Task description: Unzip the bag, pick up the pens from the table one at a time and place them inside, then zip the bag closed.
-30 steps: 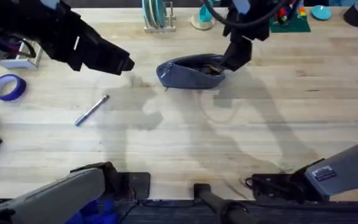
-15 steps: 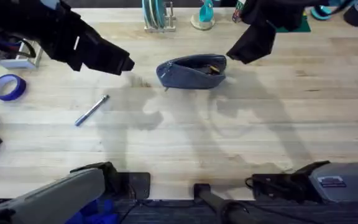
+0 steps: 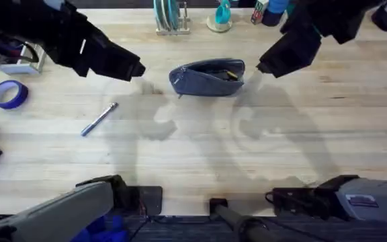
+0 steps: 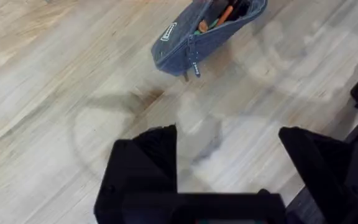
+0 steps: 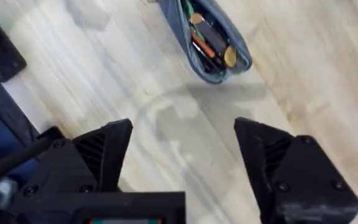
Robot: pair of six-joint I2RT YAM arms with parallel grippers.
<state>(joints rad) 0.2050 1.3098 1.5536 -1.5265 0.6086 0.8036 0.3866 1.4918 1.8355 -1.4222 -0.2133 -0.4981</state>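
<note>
On the plank table (image 3: pixel 261 154), the unzipped bag (image 3: pixel 207 78) and one pen (image 3: pixel 99 119) are lying still; both pincers (image 4: pixel 229 155) (image 5: pixel 182 149) are being held spread, empty; bag contents are being partly hidden.

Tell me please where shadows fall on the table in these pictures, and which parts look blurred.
Overhead: soft grey arm shadows lie on the table in front of the bag, and the right gripper looks smeared. Left wrist: a curved shadow below the bag. Right wrist: an arc-shaped shadow near the open bag, which is slightly soft.
</note>
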